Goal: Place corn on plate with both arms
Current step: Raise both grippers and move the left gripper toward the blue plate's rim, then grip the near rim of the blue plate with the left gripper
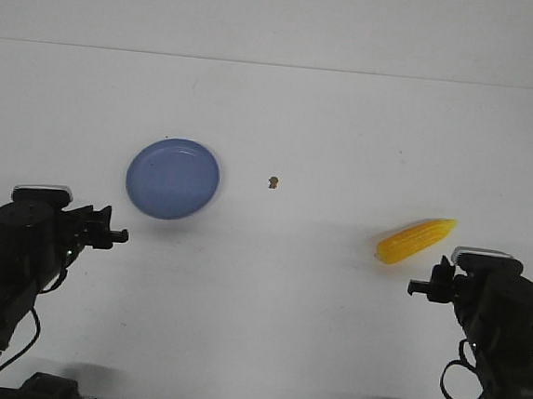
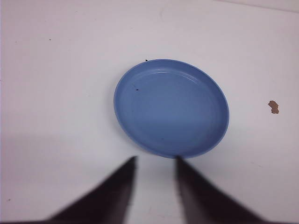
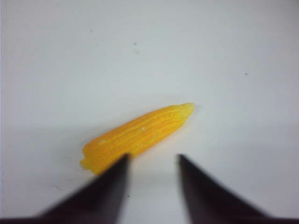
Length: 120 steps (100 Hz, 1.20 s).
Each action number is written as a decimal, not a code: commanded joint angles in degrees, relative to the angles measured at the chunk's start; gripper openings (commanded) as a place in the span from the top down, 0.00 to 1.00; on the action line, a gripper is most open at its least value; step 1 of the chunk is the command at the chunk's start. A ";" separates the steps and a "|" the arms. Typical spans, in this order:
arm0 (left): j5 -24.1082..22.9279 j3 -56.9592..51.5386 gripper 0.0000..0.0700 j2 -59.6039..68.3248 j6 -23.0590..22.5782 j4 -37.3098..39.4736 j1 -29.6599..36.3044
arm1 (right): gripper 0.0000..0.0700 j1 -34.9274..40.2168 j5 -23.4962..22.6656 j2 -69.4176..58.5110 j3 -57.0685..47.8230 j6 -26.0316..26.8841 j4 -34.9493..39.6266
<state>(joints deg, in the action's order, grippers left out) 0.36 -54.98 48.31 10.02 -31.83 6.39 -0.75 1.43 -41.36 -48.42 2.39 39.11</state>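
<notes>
Corn (image 1: 416, 241) single on table, one blue plate (image 1: 173, 178) bare, two hands (image 1: 114, 235) (image 1: 416, 287) parted, grasping nothing

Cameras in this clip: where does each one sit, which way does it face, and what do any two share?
Front view: looks forward over the table; both arms show, left pincer, right pincer.
Left wrist view: rides the left arm, facing the plate; its left pincer's open fingers show.
Right wrist view: rides the right arm, facing the corn; open fingers show.
Shared: front and left wrist both show the plate and brown speck.
</notes>
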 commanded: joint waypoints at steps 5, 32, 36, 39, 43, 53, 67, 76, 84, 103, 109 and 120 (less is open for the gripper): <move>0.24 -1.05 0.33 0.24 0.22 0.17 0.00 | 0.24 0.04 -0.15 -0.26 -0.85 0.72 -0.28; 0.24 -1.11 0.33 4.37 1.95 4.72 -0.20 | 0.24 0.04 -0.13 -0.31 -0.85 0.83 -0.52; 0.24 -1.29 0.33 6.47 2.34 5.92 -0.46 | 0.24 0.04 -0.13 -0.31 -0.85 0.83 -0.52; 0.24 -1.60 0.33 8.44 2.62 6.69 -0.70 | 0.24 0.04 -0.11 -0.31 -0.85 0.83 -0.52; 0.26 -2.21 0.33 11.32 2.78 7.63 -0.98 | 0.24 0.04 -0.11 -0.33 -0.85 0.83 -0.52; 0.24 -4.68 0.33 19.50 3.19 8.72 -1.38 | 0.24 0.04 -0.13 -0.31 -0.85 0.83 -0.52; 0.24 -9.16 0.33 31.21 3.32 10.78 -2.89 | 0.24 0.04 -0.13 -0.31 -0.85 0.83 -0.52; 0.22 -12.76 0.33 38.03 3.32 10.97 -3.96 | 0.24 0.04 -0.13 -0.31 -0.85 0.83 -0.48; 0.22 -15.89 0.33 43.32 3.32 10.47 -5.09 | 0.24 0.04 -0.13 -0.31 -0.85 0.83 -0.46; 0.24 -20.46 0.33 52.22 3.23 9.88 -6.51 | 0.24 0.04 -0.13 -0.31 -0.85 0.83 -0.46; 0.24 -20.72 0.33 53.90 3.10 10.19 -6.56 | 0.24 0.04 -0.13 -0.31 -0.85 0.83 -0.46; 0.24 -20.72 0.33 56.41 3.10 10.05 -6.56 | 0.24 0.04 -0.13 -0.31 -0.85 0.85 -0.46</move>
<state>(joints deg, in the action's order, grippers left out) 0.49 -74.67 102.67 13.04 -21.54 -0.14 -0.75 1.45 -41.36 -48.42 2.81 39.16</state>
